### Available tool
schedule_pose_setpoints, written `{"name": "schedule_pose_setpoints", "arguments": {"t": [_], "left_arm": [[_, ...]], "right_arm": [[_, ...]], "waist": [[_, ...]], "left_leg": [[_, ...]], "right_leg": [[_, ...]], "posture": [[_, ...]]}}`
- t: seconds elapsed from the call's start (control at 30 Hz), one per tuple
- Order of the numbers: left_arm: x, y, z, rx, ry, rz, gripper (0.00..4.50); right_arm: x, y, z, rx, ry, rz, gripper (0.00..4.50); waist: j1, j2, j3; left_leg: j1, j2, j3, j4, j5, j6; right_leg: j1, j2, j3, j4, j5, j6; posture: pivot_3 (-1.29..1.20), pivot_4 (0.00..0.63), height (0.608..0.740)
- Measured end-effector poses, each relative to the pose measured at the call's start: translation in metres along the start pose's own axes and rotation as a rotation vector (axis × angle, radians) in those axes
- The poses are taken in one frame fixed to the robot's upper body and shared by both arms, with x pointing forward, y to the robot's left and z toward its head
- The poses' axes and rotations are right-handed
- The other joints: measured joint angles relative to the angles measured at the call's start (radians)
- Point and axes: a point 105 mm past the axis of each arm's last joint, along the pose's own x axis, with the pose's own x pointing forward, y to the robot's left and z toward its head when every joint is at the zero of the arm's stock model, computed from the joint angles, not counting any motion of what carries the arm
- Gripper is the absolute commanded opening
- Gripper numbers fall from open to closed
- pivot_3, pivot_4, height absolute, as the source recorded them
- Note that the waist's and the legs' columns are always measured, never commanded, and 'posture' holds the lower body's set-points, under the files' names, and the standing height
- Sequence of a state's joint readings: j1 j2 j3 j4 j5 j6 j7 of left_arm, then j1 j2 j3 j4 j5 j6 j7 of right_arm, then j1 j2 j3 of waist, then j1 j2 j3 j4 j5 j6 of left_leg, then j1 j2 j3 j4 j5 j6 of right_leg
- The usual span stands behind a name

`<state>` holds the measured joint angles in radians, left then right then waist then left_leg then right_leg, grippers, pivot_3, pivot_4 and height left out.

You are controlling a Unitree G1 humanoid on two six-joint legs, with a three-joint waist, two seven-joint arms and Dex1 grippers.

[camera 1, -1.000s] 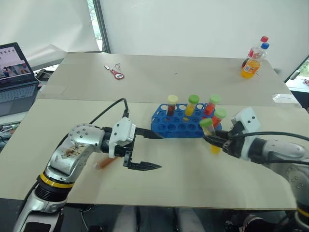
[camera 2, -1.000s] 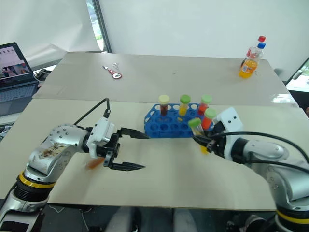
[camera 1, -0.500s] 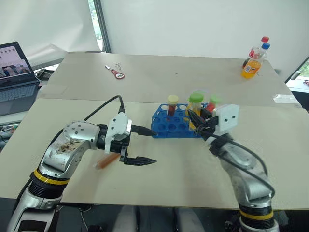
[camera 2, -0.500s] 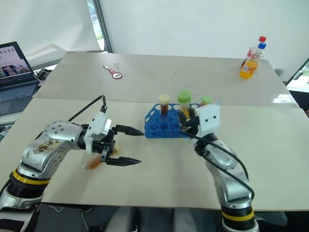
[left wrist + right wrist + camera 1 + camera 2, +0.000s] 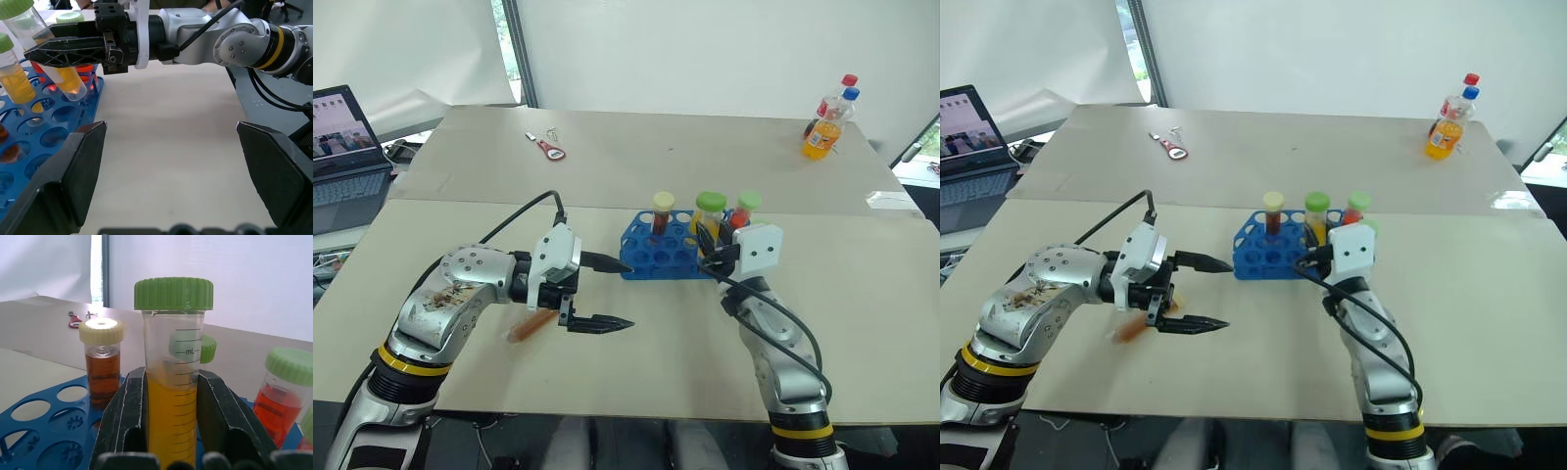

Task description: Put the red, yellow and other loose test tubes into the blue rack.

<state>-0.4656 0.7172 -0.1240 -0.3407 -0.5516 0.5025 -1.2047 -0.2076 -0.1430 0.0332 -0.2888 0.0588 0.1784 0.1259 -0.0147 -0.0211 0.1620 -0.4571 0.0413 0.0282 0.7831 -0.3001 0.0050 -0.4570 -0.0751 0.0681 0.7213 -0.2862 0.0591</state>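
Note:
The blue rack (image 5: 661, 257) stands mid-table with a brown tube with a cream cap (image 5: 102, 367) and a red tube with a green cap (image 5: 281, 396) upright in it. My right gripper (image 5: 710, 245) is shut on a yellow tube with a green cap (image 5: 172, 396), held upright over the rack's right part. My left gripper (image 5: 626, 294) hangs open and empty just left of the rack, its fingers (image 5: 83, 147) wide apart. A loose orange-red tube (image 5: 530, 325) lies flat on the table under my left wrist.
A laptop (image 5: 347, 147) sits at the far left edge. A red bottle opener (image 5: 548, 148) lies at the back left of the table. An orange drink bottle (image 5: 824, 127) stands at the back right.
My right arm has swung in from the right to the rack, and the yellow tube has turned from tilted to upright. The left gripper stayed where it was, open.

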Motion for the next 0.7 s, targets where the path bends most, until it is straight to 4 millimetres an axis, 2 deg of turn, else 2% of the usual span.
{"name": "schedule_pose_setpoints", "arguments": {"t": [0.3,0.53,0.6,0.7], "left_arm": [[0.002,0.003,0.003,0.001,-0.013,0.019,4.5],[0.01,0.011,0.011,-0.065,-0.046,0.069,4.5],[0.01,0.013,0.012,-0.071,-0.048,0.087,4.5],[0.01,0.017,0.011,-0.077,-0.048,0.12,4.5]], "right_arm": [[0.003,0.002,-0.01,0.01,-0.002,-0.066,0.96],[-0.004,0.005,-0.017,0.035,-0.005,-0.091,0.96],[-0.005,0.005,-0.017,0.041,-0.008,-0.094,1.97],[-0.01,0.005,-0.022,0.055,0.007,-0.096,3.03]], "waist": [[0.0,0.0,0.0],[-0.002,0.0,0.0],[-0.003,0.0,0.0],[-0.002,0.0,0.0]], "left_leg": [[0.0,0.0,0.0,0.001,0.0,0.0],[0.0,0.0,0.0,0.001,0.0,0.0],[0.0,0.0,0.0,0.001,0.0,0.0],[0.0,0.0,-0.001,0.001,0.0,0.0]], "right_leg": [[-0.001,0.0,0.0,0.004,0.0,0.0],[-0.002,0.0,0.0,0.006,-0.001,-0.001],[-0.002,0.0,0.0,0.007,-0.001,-0.001],[-0.002,0.0,0.0,0.007,-0.001,-0.002]], "posture": [[0.0,0.15,0.671],[0.0,0.15,0.671],[0.0,0.15,0.671],[0.0,0.15,0.671]]}}
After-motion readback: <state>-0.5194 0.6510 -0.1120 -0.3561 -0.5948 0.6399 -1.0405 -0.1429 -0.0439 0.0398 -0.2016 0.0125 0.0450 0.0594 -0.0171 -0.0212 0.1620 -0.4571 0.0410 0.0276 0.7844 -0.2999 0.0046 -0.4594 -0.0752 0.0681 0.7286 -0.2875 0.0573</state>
